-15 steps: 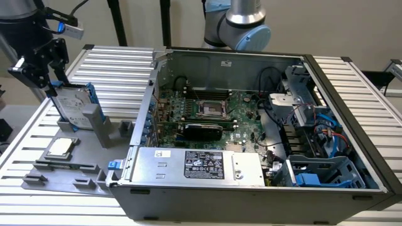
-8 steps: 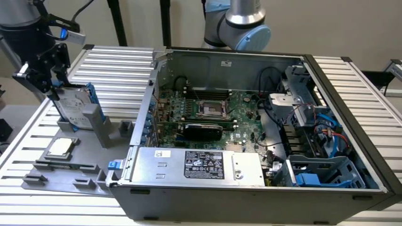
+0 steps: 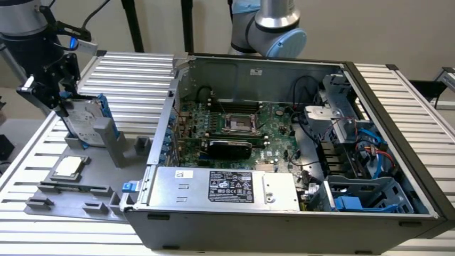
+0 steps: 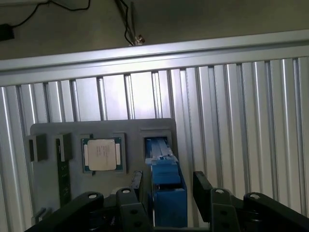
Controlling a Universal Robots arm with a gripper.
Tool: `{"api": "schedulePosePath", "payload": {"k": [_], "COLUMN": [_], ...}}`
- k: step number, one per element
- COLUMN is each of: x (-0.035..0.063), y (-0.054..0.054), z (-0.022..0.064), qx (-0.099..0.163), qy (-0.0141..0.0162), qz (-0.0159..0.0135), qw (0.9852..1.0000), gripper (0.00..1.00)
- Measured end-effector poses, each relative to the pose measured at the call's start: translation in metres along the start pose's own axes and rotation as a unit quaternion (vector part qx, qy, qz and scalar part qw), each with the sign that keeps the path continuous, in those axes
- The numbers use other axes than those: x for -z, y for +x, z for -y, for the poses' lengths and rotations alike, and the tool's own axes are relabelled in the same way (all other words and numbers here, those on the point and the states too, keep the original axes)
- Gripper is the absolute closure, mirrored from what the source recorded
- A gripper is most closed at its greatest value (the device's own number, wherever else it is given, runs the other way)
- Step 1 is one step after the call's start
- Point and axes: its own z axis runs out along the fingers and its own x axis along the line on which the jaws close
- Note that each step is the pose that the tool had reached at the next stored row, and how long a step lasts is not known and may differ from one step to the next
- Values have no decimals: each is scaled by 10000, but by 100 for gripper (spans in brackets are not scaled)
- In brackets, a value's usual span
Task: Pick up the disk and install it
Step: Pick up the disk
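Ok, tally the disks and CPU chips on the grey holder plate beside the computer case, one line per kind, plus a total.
disk: 1
CPU chip: 1
Total: 2

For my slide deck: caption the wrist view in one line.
Open gripper straddling the disk standing on edge in its grey fixture, CPU chip alongside.

At the exterior view's upper left, the disk (image 3: 82, 120) stood upright in the fixture plate (image 3: 99, 181), between the gripper's (image 3: 63, 101) spread jaws. The chip (image 3: 69, 166) lay on the plate lower down. The computer case (image 3: 213, 226) sat to the right.
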Motion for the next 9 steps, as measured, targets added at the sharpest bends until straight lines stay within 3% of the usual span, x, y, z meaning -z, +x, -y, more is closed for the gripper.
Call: {"api": "schedulePosePath", "payload": {"k": [2, 3, 9], "x": [-1, -1, -1], "y": [0, 0, 0], "z": [0, -1, 0], "qx": [0, 0, 6], "qy": [1, 1, 0], "qz": [1, 1, 0], "qw": [10000, 10000, 10000], "gripper": [48, 55, 55]}}
